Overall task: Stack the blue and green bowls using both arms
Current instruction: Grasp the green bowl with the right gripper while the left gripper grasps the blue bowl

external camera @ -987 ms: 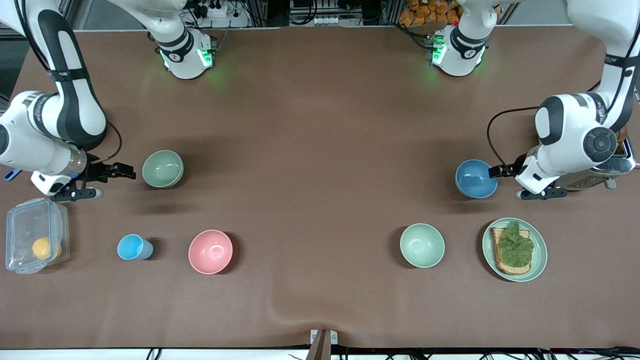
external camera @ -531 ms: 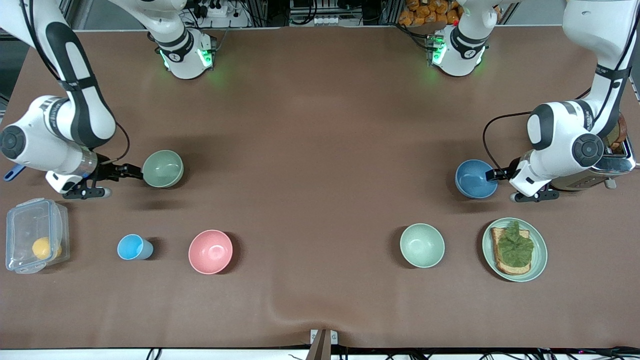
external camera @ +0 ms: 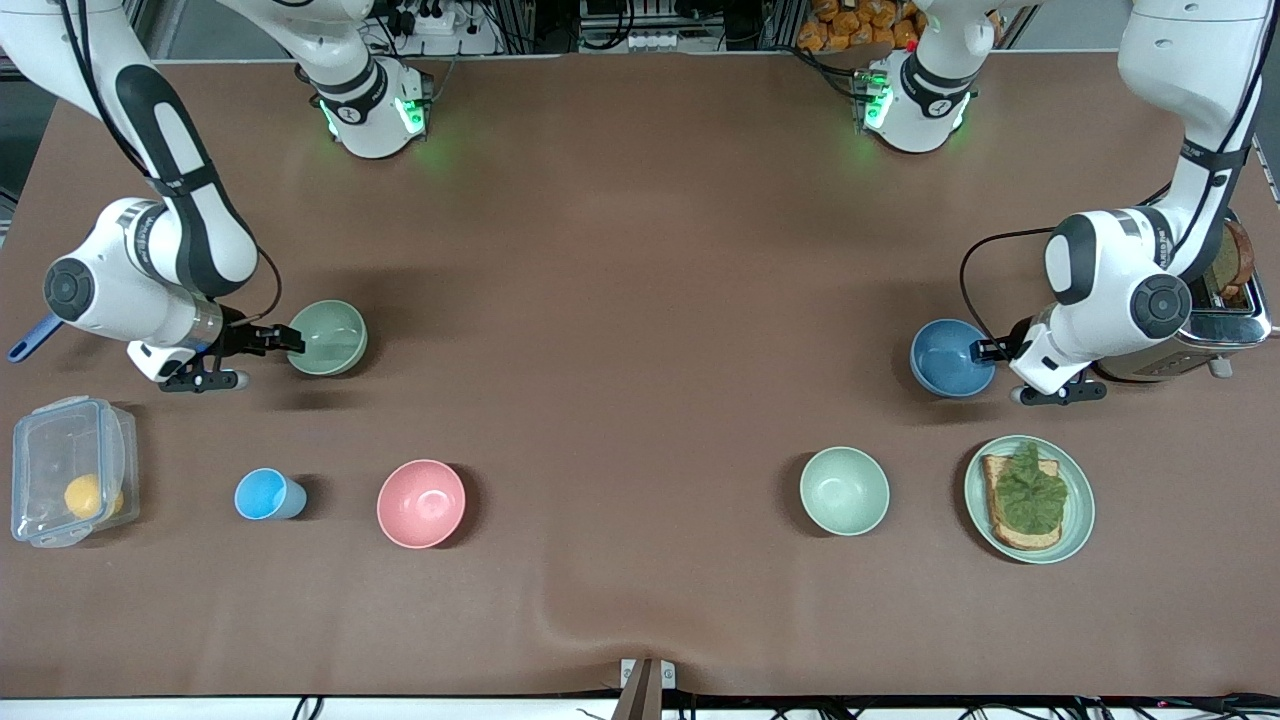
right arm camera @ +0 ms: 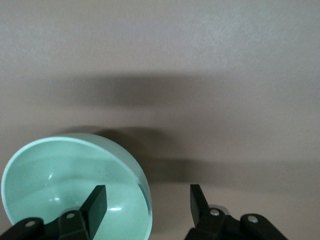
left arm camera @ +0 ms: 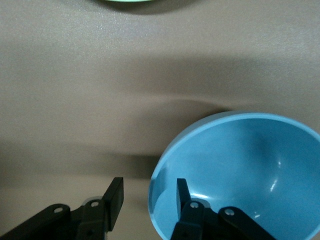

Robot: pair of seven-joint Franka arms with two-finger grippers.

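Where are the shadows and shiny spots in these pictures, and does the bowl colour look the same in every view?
Front view: soft dark shadows lie on the table beside the green bowl and blue bowl; green lamps glow at the arm bases. Left wrist view: small glints inside the blue bowl, which looks paler here. Right wrist view: the green bowl looks minty, with a broad shadow band across the cloth.
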